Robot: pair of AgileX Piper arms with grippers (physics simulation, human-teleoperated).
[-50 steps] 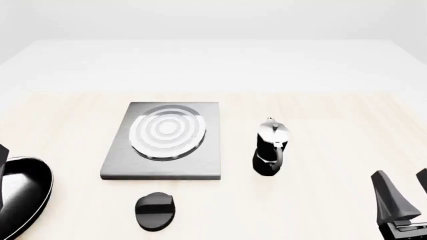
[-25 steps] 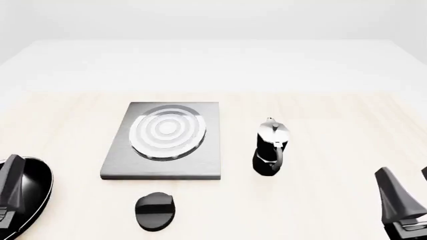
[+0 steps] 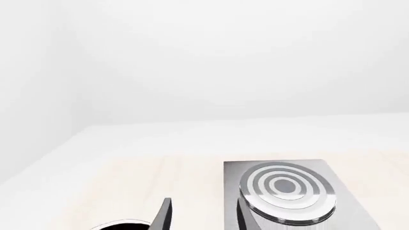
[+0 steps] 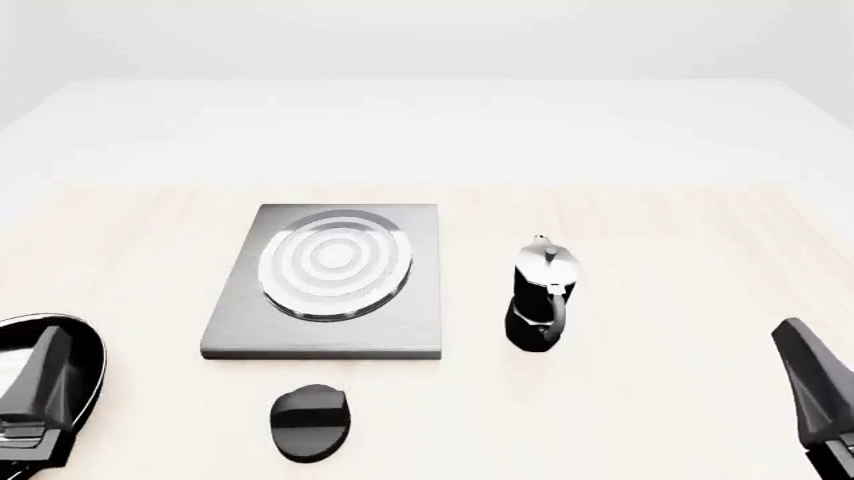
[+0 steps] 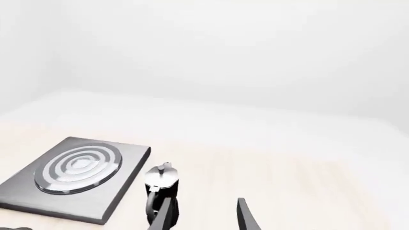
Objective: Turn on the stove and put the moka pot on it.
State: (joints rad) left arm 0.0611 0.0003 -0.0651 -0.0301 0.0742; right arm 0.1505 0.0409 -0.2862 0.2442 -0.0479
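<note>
- Front view: the stove point(image 4: 327, 282) lies flat on the pale tabletop point(image 4: 641, 210), its ringed burner point(image 4: 334, 264) bare. The black knob point(image 4: 311, 422) sits apart on the near side of the slab, nothing touching it. The moka pot point(image 4: 542, 295) stands upright just to the right of the stove, on the tabletop and not on the burner. At the lower left edge the left claw point(image 4: 38, 405) hangs over the rim of a black frying pan point(image 4: 54, 385); only one finger is plain here, so its spread cannot be told from this view. At the lower right edge one dark finger of the right claw point(image 4: 817, 400) shows, well apart from the pot.
- Left wrist view: two dark fingertips point(image 3: 164, 215) of the left claw point(image 3: 201, 218) stand apart with a clear gap, released, holding nothing. The stove point(image 3: 300, 196) lies ahead and the pan's rim point(image 3: 121, 224) is at the edge.
- Right wrist view: the right claw point(image 5: 204, 215) is spread, its fingertips point(image 5: 246, 215) parted around empty air, grasping nothing. The moka pot point(image 5: 161, 189) stands just ahead beside one finger, next to the stove point(image 5: 76, 177).
</note>
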